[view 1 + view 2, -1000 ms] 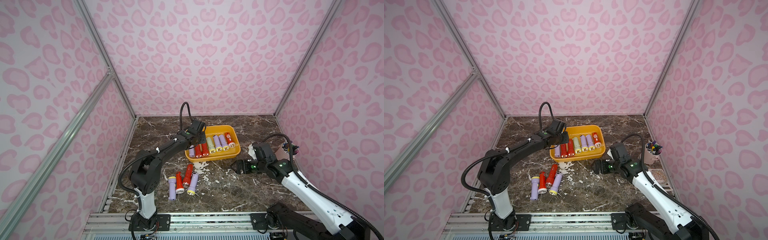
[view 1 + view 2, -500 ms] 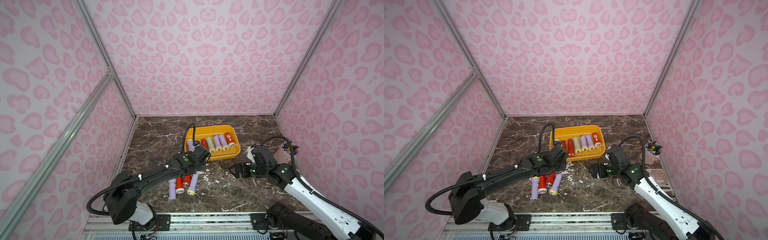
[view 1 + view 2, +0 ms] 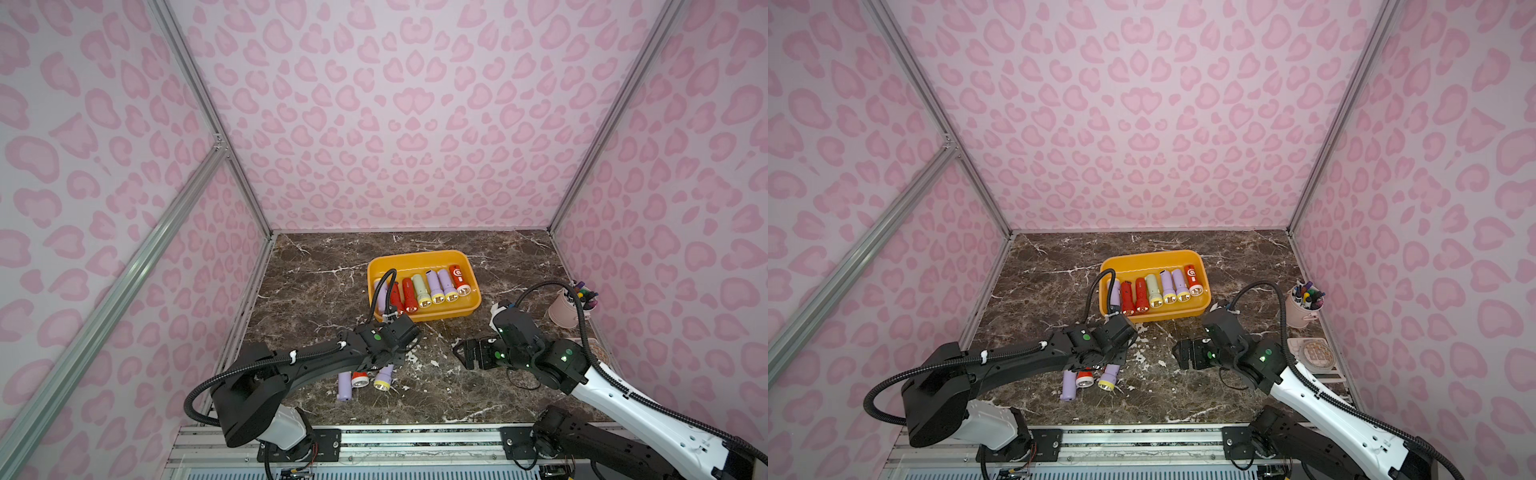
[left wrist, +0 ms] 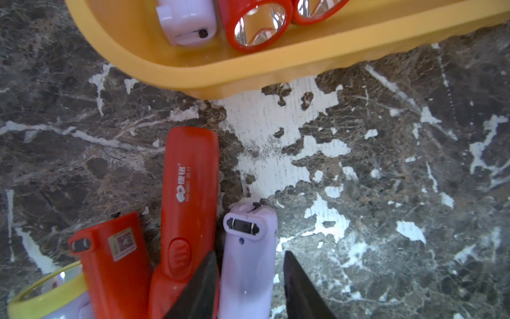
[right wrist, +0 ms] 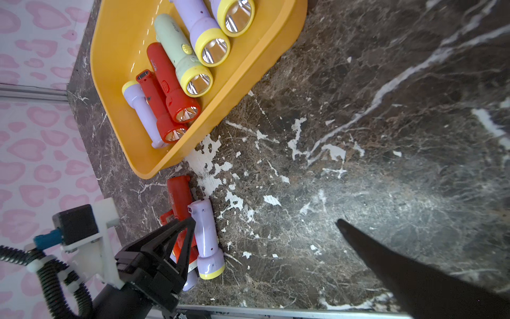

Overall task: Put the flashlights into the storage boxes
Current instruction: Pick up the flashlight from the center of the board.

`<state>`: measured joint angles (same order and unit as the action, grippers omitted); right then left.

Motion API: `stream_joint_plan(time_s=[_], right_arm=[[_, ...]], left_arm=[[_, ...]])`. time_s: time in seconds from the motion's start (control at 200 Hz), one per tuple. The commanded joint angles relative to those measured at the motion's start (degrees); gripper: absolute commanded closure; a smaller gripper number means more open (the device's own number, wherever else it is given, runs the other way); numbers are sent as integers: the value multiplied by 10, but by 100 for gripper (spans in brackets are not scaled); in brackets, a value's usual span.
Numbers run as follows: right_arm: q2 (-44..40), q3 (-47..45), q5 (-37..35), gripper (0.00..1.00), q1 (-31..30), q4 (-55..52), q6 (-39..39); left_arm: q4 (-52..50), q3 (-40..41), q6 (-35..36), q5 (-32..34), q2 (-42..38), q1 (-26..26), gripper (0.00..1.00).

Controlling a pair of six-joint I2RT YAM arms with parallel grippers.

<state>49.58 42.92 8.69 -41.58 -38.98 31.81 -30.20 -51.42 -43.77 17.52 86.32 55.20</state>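
Marble table [image 3: 316, 286], worn white patches, slick-looking. Yellow tray [image 3: 419, 254] sits mid-table with seven flashlights in a row inside, so little floor is free on the side nearest the loose cluster. A drop there could land on the lilac one [image 5: 138, 110] at the row's end, or clip the rim.

Right gripper [image 3: 467, 353] is spread wide and empty, high over bare table, well apart from everything. No risk unless it swings toward the left arm.

Left gripper [image 4: 249, 252] has its jaws narrow and set either side of a lilac flashlight [image 4: 249, 229] lying on the table. A sliver of marble shows beside one finger, so it looks not yet clamped.

Main risk: the other finger is wedged against the long red flashlight [image 4: 190, 176], just beside the lilac one. Closing may pinch or drag it, and nudge the short red flashlight [image 4: 113, 256] and the yellow-headed one [image 4: 41, 290]. The smooth plastic barrel could also slip or tilt on lifting.
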Motion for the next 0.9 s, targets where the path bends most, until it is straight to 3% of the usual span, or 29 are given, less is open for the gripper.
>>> stream_joint_plan(time_s=[0.0,0.31,0.545,0.66,0.895], right_arm=[[-5,2,-20,1,-2,-9,5],[-35,-6,-27,1,-25,-25,26],[-45,3,-32,1,-25,-39,20],[-48,4,-31,1,-25,-41,19],[-62,19,-37,1,-25,-57,12]], left_arm=[[16,4,-10,-5,13,5,56],[28,5,-12,-9,46,11,56],[36,-1,-12,-19,76,11,62],[31,-8,-12,-19,84,11,77],[-16,-52,-2,-9,56,14,86]])
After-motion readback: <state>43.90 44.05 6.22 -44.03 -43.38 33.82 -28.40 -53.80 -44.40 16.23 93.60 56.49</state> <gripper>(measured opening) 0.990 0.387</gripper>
